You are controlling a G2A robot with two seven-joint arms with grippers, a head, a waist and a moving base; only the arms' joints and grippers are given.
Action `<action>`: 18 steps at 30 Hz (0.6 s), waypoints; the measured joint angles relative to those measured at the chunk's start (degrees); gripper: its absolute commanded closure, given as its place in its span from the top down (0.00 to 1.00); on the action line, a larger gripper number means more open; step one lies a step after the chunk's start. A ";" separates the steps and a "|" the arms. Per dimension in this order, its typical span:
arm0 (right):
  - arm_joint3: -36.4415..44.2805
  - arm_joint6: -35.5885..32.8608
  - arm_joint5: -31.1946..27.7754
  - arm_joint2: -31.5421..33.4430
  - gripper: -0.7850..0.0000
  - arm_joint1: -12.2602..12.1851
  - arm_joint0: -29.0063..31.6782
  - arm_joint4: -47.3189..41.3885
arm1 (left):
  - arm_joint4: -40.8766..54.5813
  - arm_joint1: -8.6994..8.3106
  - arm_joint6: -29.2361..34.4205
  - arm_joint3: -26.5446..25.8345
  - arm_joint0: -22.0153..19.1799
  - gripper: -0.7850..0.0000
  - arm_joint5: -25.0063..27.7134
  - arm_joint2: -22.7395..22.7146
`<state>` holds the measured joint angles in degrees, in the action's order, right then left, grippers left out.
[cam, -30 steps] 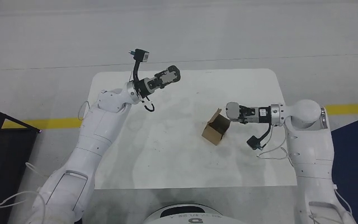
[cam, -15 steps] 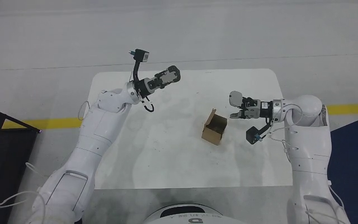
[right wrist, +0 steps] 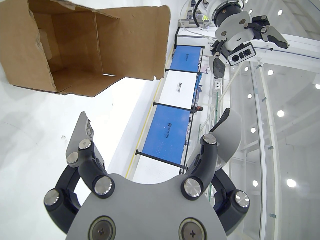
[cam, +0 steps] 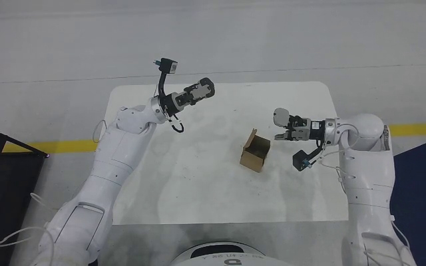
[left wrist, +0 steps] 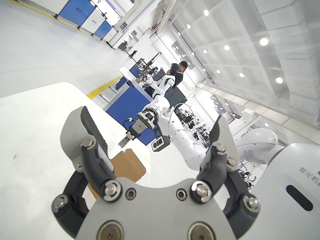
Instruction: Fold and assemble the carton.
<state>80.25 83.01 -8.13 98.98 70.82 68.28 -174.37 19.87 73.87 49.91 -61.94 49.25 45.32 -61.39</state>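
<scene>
As the carton (cam: pixel 255 151) gapes toward my nearby right pincer (cam: pixel 278 126), I favour that arm | left pincer (cam: pixel 206 86) well apart | both spread, empty

Brown carton (cam: pixel 255 152) on white bench (cam: pixel 200 179). Left pincer (cam: pixel 208 86) and right pincer (cam: pixel 278 126): silver-grey, black ribbed pads (left wrist: pixel 93 128). Yellow stripe (cam: pixel 66 145) crosses grey floor (cam: pixel 200 40).

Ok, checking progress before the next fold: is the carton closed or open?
Open. The carton has its flap swung out, and its empty inside shows in the right wrist view.
</scene>
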 measured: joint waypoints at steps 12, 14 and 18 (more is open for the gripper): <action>16.12 -27.81 26.98 8.50 1.00 -2.15 11.06 26.46 | 0.00 0.00 0.00 0.00 0.00 1.00 0.00 0.00; 15.12 -30.39 24.94 8.13 1.00 -2.03 11.18 27.35 | 0.00 0.00 0.00 0.00 0.00 1.00 0.00 0.00; 14.73 -30.61 23.47 8.07 1.00 -2.00 11.05 26.63 | 0.00 0.00 0.00 0.00 0.00 1.00 0.00 0.00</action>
<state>94.98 52.41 15.34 107.04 68.82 79.33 -147.74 19.87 73.87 49.91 -61.94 49.25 45.32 -61.39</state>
